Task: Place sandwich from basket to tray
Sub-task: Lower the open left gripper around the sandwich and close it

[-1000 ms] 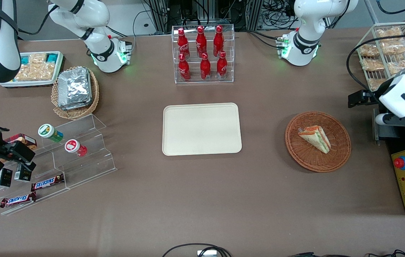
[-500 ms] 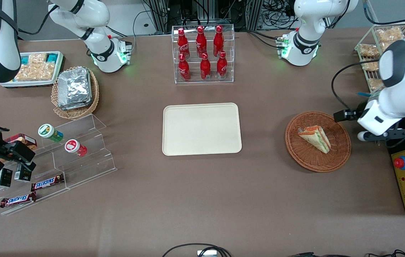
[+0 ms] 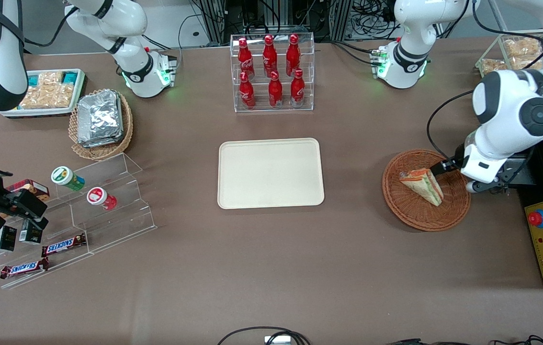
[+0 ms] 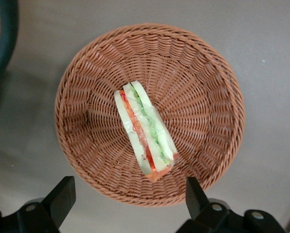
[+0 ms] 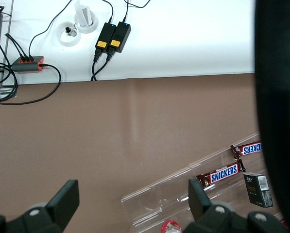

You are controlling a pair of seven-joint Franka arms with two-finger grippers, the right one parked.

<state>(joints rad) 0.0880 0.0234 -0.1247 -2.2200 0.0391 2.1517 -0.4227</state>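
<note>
Above the reddish-brown basket [image 3: 426, 190] at the working arm's end of the table, the left gripper [image 4: 130, 204] hangs with fingers [image 4: 62, 196] spread wide, apparently clear of the sandwich [image 4: 145, 131] lying inside, well apart from the cream tray [image 3: 270, 173].

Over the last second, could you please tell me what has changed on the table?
The left arm's claw swung in from the working arm's end and now hovers open above the round reddish-brown wicker basket. The triangular layered sandwich and flat cream tray stayed put.
</note>
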